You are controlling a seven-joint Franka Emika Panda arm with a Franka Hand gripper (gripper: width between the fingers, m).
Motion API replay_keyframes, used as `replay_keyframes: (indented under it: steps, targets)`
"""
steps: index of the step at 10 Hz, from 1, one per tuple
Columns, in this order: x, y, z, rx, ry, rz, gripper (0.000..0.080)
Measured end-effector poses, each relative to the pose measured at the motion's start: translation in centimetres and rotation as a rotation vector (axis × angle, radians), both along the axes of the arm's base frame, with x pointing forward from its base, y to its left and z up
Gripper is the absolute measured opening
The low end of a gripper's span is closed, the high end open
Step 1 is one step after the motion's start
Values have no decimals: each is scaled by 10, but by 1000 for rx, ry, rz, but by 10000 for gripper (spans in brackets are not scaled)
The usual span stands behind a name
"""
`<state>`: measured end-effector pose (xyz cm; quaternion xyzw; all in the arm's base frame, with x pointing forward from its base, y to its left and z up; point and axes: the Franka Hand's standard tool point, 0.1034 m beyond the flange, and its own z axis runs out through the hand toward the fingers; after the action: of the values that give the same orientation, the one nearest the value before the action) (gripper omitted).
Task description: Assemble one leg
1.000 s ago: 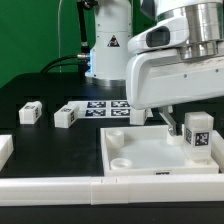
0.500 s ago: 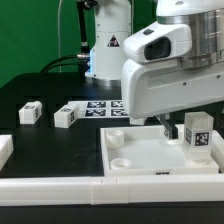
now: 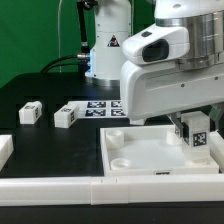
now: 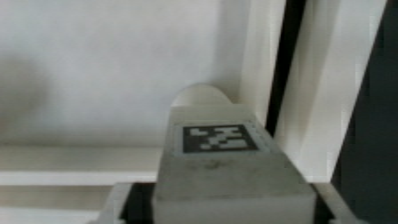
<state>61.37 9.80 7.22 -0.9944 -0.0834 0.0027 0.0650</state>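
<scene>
My gripper (image 3: 195, 128) is shut on a leg (image 3: 198, 131), a stubby white block with a black-and-white tag, held upright over the near right corner of the large white panel (image 3: 150, 155). In the wrist view the leg (image 4: 217, 145) fills the space between the fingers (image 4: 121, 205), its tag facing the camera, with the panel (image 4: 89, 90) behind it. Two more legs (image 3: 31, 113) (image 3: 66, 116) lie on the black table at the exterior view's left. The arm's white body hides part of the marker board.
The marker board (image 3: 100, 107) lies behind the panel. Long white border rails (image 3: 60, 186) run along the front edge, with another white piece (image 3: 5, 150) at the exterior view's left. A green backdrop stands behind the black table.
The arm has barely moved. The held leg has stayed in about the same place, at the panel's near right corner.
</scene>
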Motion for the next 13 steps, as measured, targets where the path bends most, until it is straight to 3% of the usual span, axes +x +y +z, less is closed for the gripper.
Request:
replay_keyframes:
  steps: [3,10,13]
  targets:
    - [0,1,0,1,5,-45,289]
    - [3,14,-2,11,98,-979,291]
    - [1,22,-1,-12,136,-1269,291]
